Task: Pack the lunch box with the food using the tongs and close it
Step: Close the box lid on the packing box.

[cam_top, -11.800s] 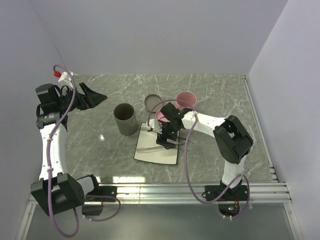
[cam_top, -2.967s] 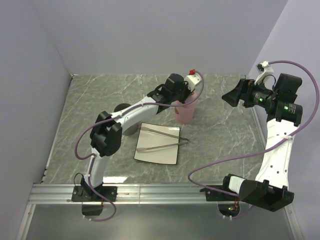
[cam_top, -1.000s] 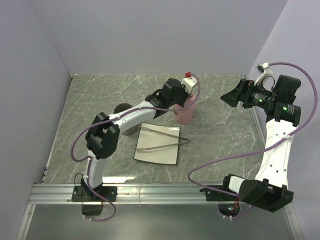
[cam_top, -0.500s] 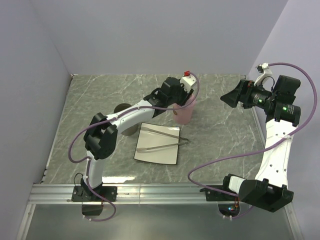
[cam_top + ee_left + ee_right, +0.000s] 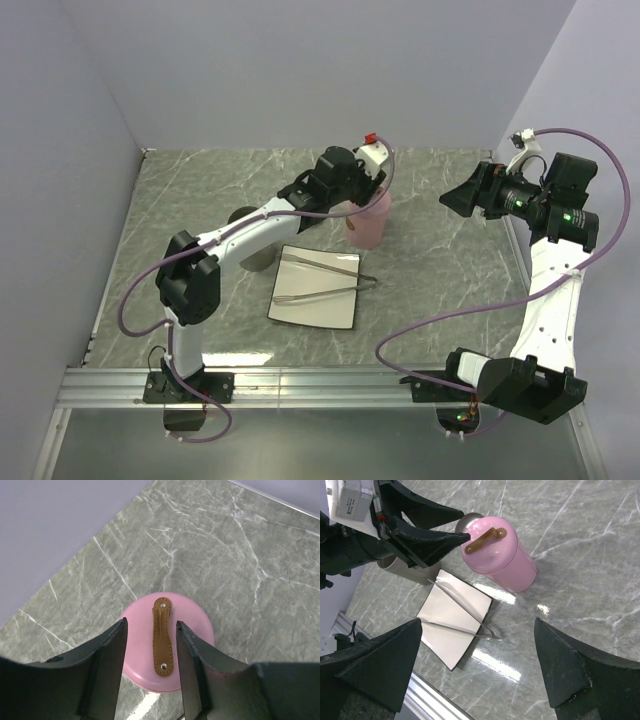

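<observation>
- Pink lunch box stands lidded just beyond the white plate: rigid and smooth. Your right gripper hangs wide, empty.
- Tongs lie on the plate: light, springy. Pinch both arms midway.
- Brown strap: your left gripper straddles it, jaws parted.

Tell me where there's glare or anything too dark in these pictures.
Right wrist view: bright glare on the table beside the plate, right fingers nearly black. Left wrist view: pink lid clear, left fingers dark. Top view: bright glare near the table's front edge.
</observation>
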Robot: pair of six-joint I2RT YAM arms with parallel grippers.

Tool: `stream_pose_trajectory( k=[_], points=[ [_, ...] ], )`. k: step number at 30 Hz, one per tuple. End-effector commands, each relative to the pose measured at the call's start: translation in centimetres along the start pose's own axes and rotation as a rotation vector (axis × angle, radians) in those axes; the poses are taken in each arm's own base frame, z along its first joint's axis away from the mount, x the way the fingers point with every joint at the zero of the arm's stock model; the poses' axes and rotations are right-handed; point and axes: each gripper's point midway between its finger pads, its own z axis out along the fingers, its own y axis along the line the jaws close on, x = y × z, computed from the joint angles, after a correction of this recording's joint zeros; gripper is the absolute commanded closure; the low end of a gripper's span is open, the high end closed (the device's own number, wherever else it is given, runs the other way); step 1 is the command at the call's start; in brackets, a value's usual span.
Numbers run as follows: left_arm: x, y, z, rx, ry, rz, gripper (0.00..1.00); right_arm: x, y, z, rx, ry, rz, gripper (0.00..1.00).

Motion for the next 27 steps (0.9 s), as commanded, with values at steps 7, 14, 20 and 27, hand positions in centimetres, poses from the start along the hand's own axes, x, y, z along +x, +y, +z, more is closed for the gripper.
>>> stream_pose_trajectory(
  k=[7,14,20,27],
  points=[
    [1.1,0.8,-0.8,0.022,0.032,-0.029,0.52,-0.6,0.5,-0.5,-0.009,-0.032,-0.04,0.0],
    [3.4,1.0,-0.5,0.034,0.093,-0.067,0.55,-0.5,0.4,-0.4,-0.006,-0.031,-0.036,0.0],
    [4.8,0.7,-0.6,0.042,0.131,-0.069,0.57,-0.6,0.5,-0.5,-0.008,-0.033,-0.04,0.0],
    [6.4,0.8,-1.0,0.024,0.18,-0.075,0.59,-0.6,0.4,-0.5,-0.008,-0.032,-0.036,0.0]
  ],
)
